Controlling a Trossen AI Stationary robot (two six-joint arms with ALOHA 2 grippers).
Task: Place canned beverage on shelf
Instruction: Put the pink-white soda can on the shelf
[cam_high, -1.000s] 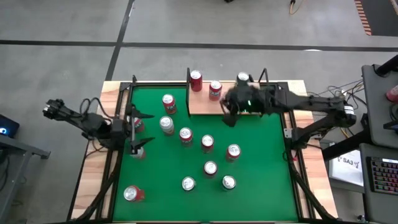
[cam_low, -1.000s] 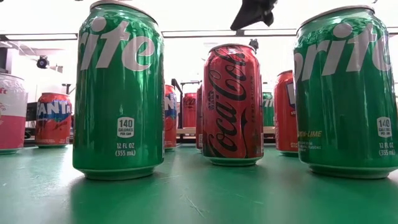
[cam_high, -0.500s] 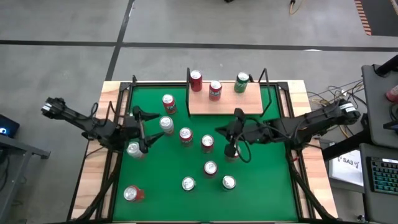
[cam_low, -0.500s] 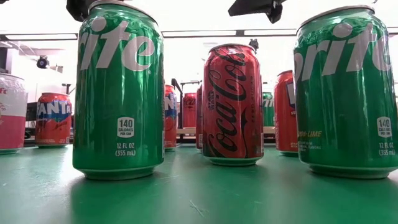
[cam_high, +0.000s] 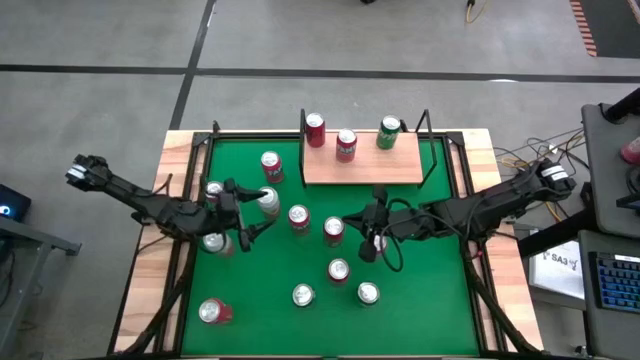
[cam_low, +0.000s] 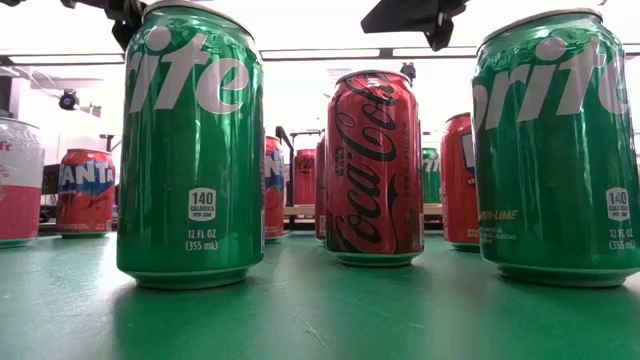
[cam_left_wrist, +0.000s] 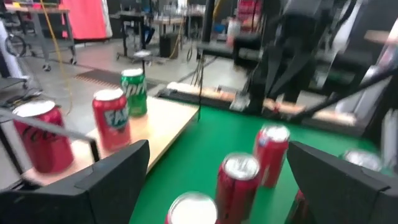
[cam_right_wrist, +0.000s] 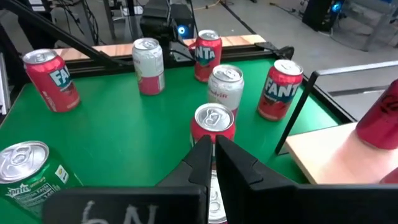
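Over mid-table, right gripper (cam_high: 366, 243) pinched shut, empty; left gripper (cam_high: 243, 213) spread wide; 3 cans on shelf (cam_high: 362, 166).

Dark jointed arms, black cables

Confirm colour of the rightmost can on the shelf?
Green, a Sprite can at the shelf's right end; the high view shows it best.
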